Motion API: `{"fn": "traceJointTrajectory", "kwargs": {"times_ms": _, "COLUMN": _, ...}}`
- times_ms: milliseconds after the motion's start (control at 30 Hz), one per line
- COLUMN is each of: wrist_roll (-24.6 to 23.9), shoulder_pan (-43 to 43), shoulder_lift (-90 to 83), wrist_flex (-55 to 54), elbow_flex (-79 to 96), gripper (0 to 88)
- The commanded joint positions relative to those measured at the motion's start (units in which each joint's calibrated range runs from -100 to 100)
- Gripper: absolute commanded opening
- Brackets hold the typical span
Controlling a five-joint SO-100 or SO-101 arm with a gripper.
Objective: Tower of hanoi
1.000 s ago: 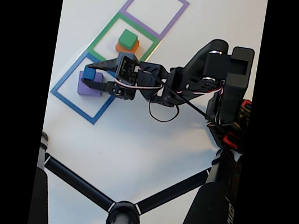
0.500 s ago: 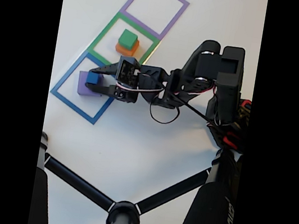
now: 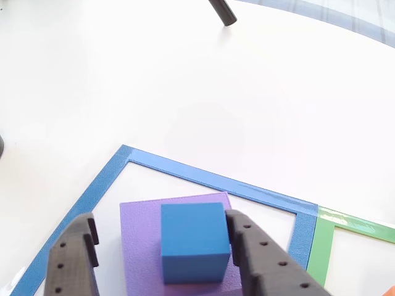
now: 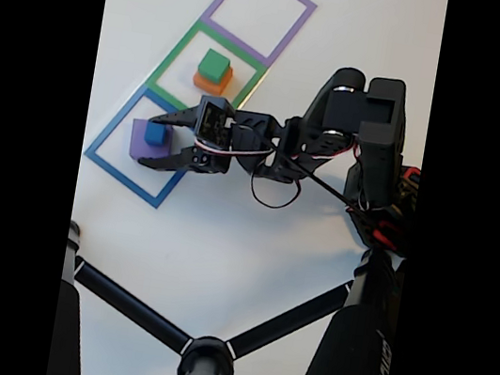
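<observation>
Other view | blue cube [image 3: 192,242] on purple block [image 3: 142,246] | end effector [image 3: 162,259] apart, straddling cube

white table [image 4: 223,240]. three flat square outlines in row: purple outline [image 4: 259,13], green outline [image 4: 181,55], blue outline [image 4: 107,160]. black tripod legs [image 4: 144,318] at bottom of fixed view.

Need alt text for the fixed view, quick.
The open gripper straddles a blue cube sitting on a purple block inside the blue outline. A green block sits on an orange block in the green outline; the purple outline beyond holds nothing.
</observation>
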Motion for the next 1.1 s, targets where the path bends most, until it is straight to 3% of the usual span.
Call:
{"fn": "traceJointTrajectory", "kwargs": {"times_ms": 0, "wrist_roll": 0.54, "shoulder_pan": 0.76, "shoulder_lift": -7.41, "wrist_flex": 0.6, "elbow_flex": 1.05, "gripper": 24.3}}
{"fn": "traceJointTrajectory", "kwargs": {"times_ms": 200, "wrist_roll": 0.54, "shoulder_pan": 3.15, "shoulder_lift": -26.31, "wrist_flex": 13.32, "elbow_flex": 6.05, "gripper": 23.6}}
{"fn": "traceJointTrajectory", "kwargs": {"times_ms": 267, "wrist_roll": 0.54, "shoulder_pan": 4.88, "shoulder_lift": -34.22, "wrist_flex": 20.6, "elbow_flex": 6.87, "gripper": 18.3}}
{"fn": "traceJointTrajectory", "kwargs": {"times_ms": 433, "wrist_roll": 0.54, "shoulder_pan": 10.83, "shoulder_lift": -55.13, "wrist_flex": 44.41, "elbow_flex": 6.32, "gripper": 0.3}}
{"fn": "traceJointTrajectory", "kwargs": {"times_ms": 567, "wrist_roll": 0.54, "shoulder_pan": 16.96, "shoulder_lift": -69.83, "wrist_flex": 67.32, "elbow_flex": 3.96, "gripper": 0.3}}
{"fn": "traceJointTrajectory", "kwargs": {"times_ms": 833, "wrist_roll": 0.54, "shoulder_pan": 25.88, "shoulder_lift": -85.33, "wrist_flex": 121.58, "elbow_flex": -25.22, "gripper": 0.2}}
{"fn": "traceJointTrajectory", "kwargs": {"times_ms": 967, "wrist_roll": 0.54, "shoulder_pan": 29.43, "shoulder_lift": -85.73, "wrist_flex": 140.93, "elbow_flex": -42.86, "gripper": 0.2}}
{"fn": "traceJointTrajectory", "kwargs": {"times_ms": 1067, "wrist_roll": 0.54, "shoulder_pan": 32.01, "shoulder_lift": -85.09, "wrist_flex": 149.19, "elbow_flex": -51.77, "gripper": 0.2}}
